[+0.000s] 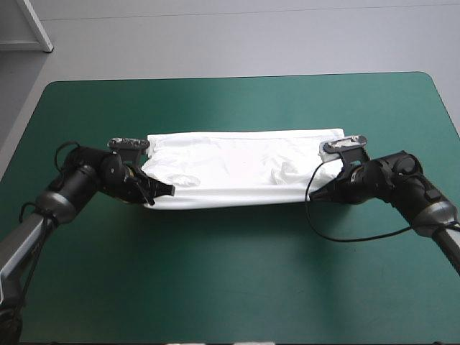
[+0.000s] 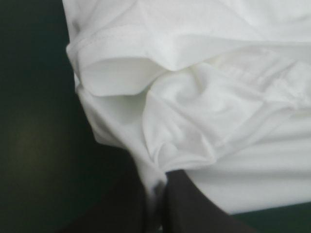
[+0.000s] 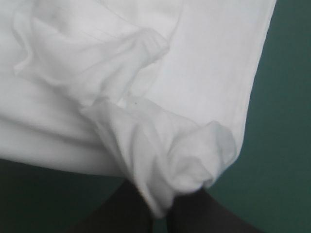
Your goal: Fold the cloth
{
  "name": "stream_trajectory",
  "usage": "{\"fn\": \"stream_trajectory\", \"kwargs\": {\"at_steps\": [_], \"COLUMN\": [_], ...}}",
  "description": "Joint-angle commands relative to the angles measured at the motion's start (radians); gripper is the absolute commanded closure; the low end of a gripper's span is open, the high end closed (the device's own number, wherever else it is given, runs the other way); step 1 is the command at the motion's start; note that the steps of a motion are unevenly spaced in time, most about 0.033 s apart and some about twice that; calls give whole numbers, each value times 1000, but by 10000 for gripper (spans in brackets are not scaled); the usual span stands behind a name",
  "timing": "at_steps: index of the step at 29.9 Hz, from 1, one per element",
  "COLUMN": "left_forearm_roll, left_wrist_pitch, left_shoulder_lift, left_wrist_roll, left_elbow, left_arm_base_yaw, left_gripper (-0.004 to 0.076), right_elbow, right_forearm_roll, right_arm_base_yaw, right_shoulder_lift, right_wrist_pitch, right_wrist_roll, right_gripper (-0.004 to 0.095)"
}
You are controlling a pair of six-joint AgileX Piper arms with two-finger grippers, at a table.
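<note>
We see the T-shirt (image 1: 244, 169) lying across the middle of the high view as a long white band. Its long axis runs left to right across the frame, parallel to the table's far edge. The band's upper edge is straight, and its lower edge is fairly straight too, with bunched folds on the cloth's surface toward both ends. The teal-green cover (image 1: 230, 273) shows bare all around it. The left gripper (image 1: 159, 190) is at the band's lower left corner, pointing toward the frame's right. In the left wrist view its black fingers (image 2: 199, 208) are all but closed, with a fold of white cloth pinched between them. The right gripper (image 1: 320, 192) is at the band's lower right corner, pointing left. In the right wrist view its fingers are likewise nearly together, clamping a bunched wad of the cloth, and a hemmed edge runs ahead of them.
</note>
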Motion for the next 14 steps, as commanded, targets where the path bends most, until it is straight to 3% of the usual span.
{"fn": "stream_trajectory", "kwargs": {"at_steps": [1, 6, 14], "left_forearm_roll": [-32, -19, 37], "left_wrist_pitch": [45, 122, 122], "left_shoulder_lift": [72, 245, 449], "left_wrist_roll": [79, 129, 129], "left_elbow": [-202, -471, -733], "left_arm_base_yaw": [74, 81, 81], "left_gripper": [732, 732, 732], "right_elbow": [-131, -316, -552], "right_forearm_roll": [-54, -52, -56], "right_arm_base_yaw": [-31, -86, -117], "right_shoulder_lift": [38, 202, 439], "right_wrist_pitch": [-82, -125, -127], "right_wrist_roll": [1, 1, -18], "right_gripper": [923, 923, 923]}}
